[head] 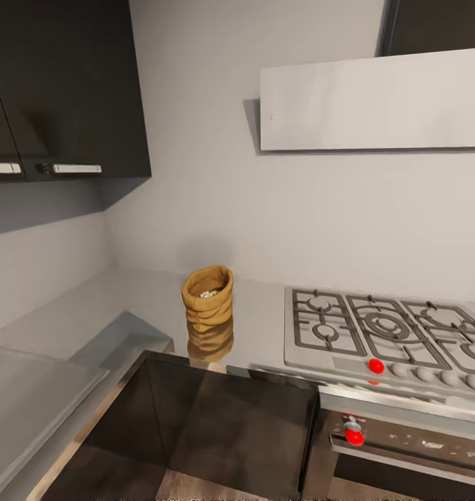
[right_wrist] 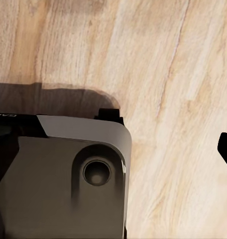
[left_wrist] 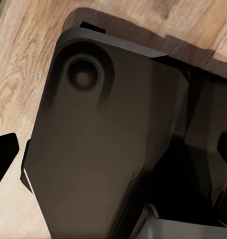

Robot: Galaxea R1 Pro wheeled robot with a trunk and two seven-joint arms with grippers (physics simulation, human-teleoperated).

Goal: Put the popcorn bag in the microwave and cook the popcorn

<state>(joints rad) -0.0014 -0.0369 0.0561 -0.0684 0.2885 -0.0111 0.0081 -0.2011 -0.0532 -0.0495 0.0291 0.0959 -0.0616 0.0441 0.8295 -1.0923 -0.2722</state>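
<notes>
head view faces the bench corner from close; both wrist views look down at the robot base and wooden floor.

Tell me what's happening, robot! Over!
Popcorn bag upright on countertop, left of the gas hob. Both arms down, wrist cameras facing wood floor. Nothing blocking the bag.
</notes>
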